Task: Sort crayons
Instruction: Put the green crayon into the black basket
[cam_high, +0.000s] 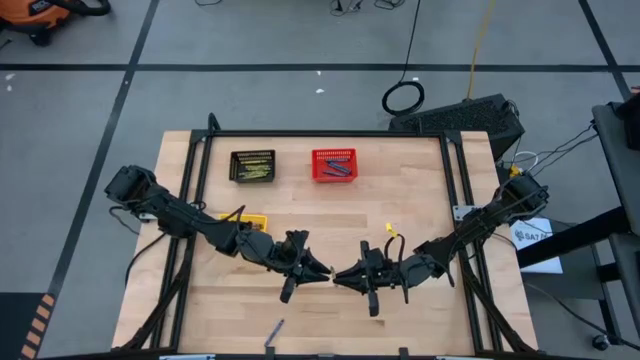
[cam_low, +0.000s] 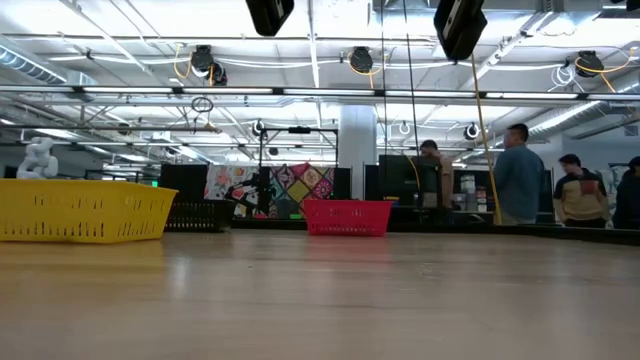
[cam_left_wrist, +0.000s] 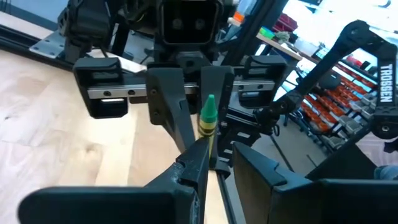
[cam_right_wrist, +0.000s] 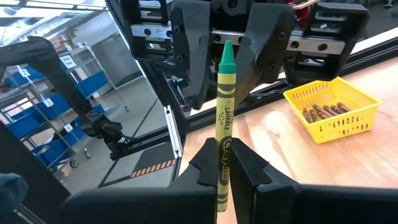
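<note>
We see the table (cam_high: 330, 300) filling the lower centre of the high view. Above its middle, the left gripper (cam_high: 322, 272) and right gripper (cam_high: 340, 277) meet tip to tip. The right gripper's fingers are clamped on a green crayon (cam_right_wrist: 224, 118); the left's stand partly open about its tip. A yellow basket (cam_right_wrist: 333, 106), left of frame, holds brown crayons (cam_right_wrist: 324, 112).

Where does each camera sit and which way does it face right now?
High: overhead, straight down; both arms, table.
Low: tabletop level, facing the room; arm parts overhead.
Left wrist: faces the right end effector pinching the green crayon.
Right wrist: own fingers gripping it, left end effector opposite.
Shared: crayon, both wrist views.
</note>
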